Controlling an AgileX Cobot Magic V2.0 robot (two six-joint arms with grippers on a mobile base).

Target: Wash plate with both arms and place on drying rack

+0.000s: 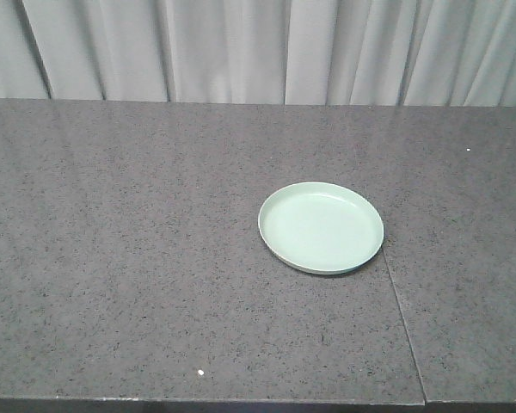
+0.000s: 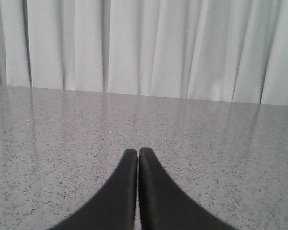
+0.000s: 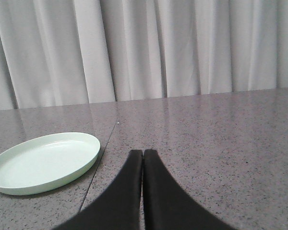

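plate [image 3: 43,163] left rim clipped at edge | left pincer [image 2: 138,152], right pincer [image 3: 143,153] bases cropped below

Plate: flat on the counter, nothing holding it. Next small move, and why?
Probably open the right gripper and ease it forward-left toward the near rim of the plate. The plate lies flat on the speckled grey counter, ahead and left of that gripper, whose jaws are shut on nothing. The left gripper, also shut, has no plate in its view, so it looks less well placed.

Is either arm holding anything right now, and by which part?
Nothing is held. The left pincer and right pincer are both shut and empty; the round pale mint-green plate lies free on the speckled grey counter.
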